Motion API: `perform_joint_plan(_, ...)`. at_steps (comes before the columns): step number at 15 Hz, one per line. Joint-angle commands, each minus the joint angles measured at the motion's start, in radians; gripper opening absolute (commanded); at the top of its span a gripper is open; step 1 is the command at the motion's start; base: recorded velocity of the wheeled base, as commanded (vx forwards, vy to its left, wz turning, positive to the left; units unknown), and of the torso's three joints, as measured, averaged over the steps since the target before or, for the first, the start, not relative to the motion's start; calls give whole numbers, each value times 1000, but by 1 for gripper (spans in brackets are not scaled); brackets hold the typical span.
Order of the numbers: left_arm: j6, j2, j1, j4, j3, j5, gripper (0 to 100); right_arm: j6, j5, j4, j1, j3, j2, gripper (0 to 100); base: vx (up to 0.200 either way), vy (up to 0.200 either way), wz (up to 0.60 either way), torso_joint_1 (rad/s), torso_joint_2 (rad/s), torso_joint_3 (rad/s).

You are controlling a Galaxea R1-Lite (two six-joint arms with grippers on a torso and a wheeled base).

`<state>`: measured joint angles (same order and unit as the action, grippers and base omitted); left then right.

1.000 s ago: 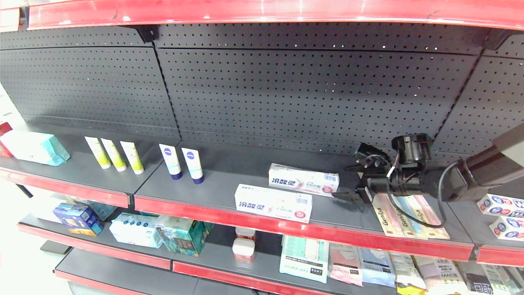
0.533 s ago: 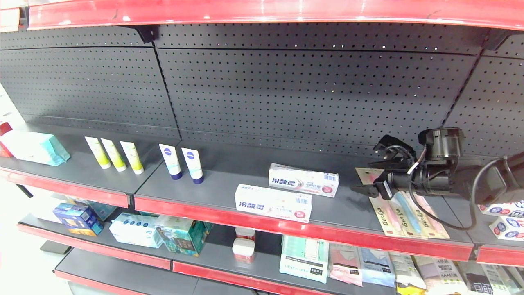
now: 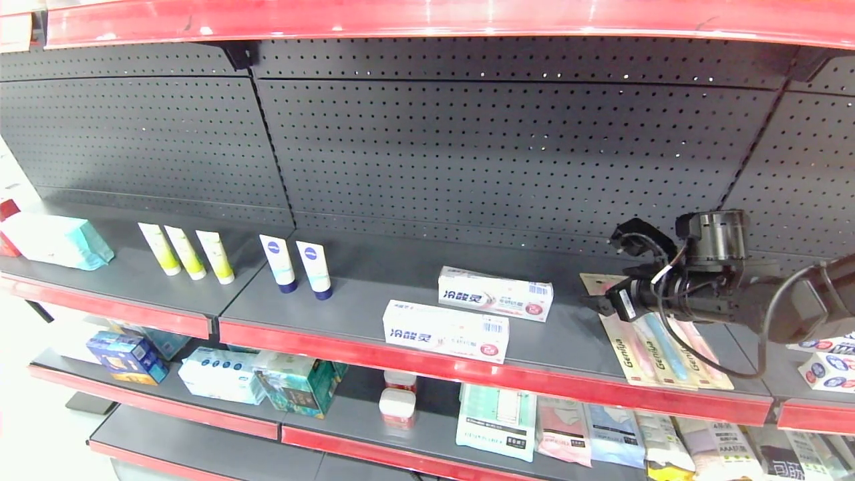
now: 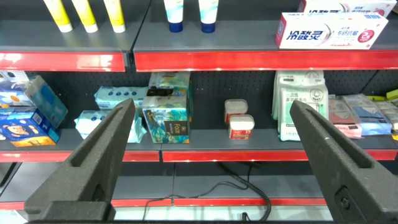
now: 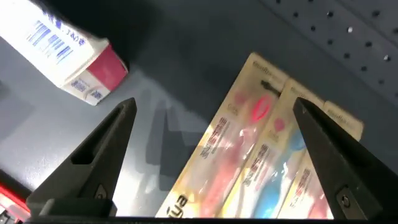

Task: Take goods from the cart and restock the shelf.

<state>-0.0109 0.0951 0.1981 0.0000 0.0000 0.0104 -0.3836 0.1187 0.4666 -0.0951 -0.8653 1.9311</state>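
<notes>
Right now the right end effector [image 3: 596,304] hovers empty, fingers spread wide, just above the toothbrush packs [image 3: 668,351] lying flat on the shelf [image 3: 401,270] beside two toothpaste boxes [image 3: 495,294]. The left end effector [image 4: 211,106] gapes too, facing the lower shelves [image 4: 249,152].

shelf [image 3: 401,270]: dark grey, red front edge | back panel [image 3: 467,147]: black, dotted holes | toothpaste boxes [image 3: 445,331]: white, blue lettering, red end | toothbrush packs [image 3: 658,367]: tan, pink, blue
</notes>
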Motion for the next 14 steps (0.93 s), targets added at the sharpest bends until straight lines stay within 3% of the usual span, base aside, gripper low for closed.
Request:
perform_joint_plan(1,0,2,0,0,0,0,100,12,-7,3,-26,22,2,100,0,0,0,0,0,0)
perform_joint_plan(4,0,2,0,0,0,0,100,54,-76,61,-52,23,25,100,0,0,0,0,0,0)
perform_joint_plan(14,0,2,0,0,0,0,100,60,-105,72,-61,-15,62,100,0,0,0,0,0,0)
